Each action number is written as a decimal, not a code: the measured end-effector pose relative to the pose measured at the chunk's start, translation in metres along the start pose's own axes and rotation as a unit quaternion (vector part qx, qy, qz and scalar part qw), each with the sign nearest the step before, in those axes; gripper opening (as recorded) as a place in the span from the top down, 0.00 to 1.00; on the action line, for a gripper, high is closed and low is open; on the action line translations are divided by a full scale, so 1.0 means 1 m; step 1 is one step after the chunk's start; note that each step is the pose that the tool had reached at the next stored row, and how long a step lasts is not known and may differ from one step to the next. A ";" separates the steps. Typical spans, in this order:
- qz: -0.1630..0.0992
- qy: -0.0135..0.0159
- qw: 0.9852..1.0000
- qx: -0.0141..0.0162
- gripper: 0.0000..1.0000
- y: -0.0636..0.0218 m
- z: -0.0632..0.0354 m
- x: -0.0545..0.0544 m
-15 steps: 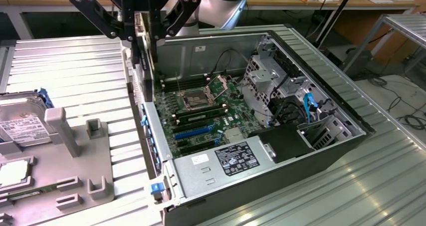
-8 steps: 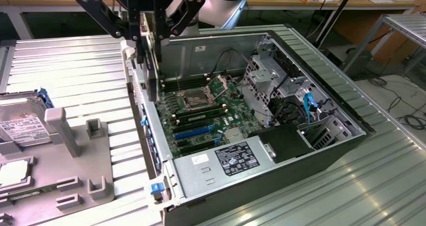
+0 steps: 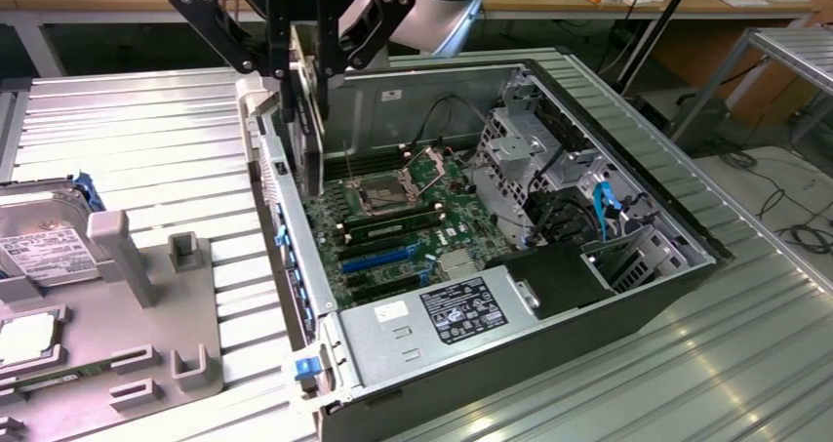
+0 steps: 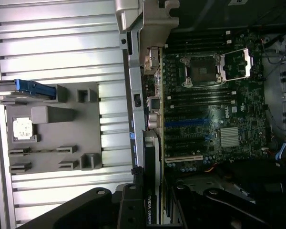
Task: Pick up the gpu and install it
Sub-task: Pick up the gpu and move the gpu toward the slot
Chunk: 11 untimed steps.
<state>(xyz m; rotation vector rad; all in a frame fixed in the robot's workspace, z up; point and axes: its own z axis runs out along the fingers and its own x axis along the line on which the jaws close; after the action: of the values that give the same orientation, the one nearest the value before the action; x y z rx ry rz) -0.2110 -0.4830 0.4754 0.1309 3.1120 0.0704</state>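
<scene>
While my jaws clamp the gpu (image 3: pixel 310 140) upright over the open computer case (image 3: pixel 547 364), near its rear wall, ribbed metal worktop (image 3: pixel 131 120) spreads around; a wooden bench (image 3: pixel 547 3) and floor cables (image 3: pixel 801 232) lie beyond.

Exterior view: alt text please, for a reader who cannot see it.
The black robot hand holds the flat dark gpu card upright, edge-on, over the edge of the green motherboard inside an open grey metal computer case. A silver hard drive sits in a grey fixture at the exterior view's left.
</scene>
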 end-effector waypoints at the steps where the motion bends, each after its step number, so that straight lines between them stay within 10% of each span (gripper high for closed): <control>1: 0.000 0.000 1.000 0.000 0.73 0.0001 0.0000 -0.001; 11: 0.000 0.000 1.000 0.000 0.73 0.0008 0.0003 -0.010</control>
<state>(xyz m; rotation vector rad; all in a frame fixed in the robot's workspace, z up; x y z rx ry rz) -0.2008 -0.4831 0.4754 0.1310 3.1120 0.0703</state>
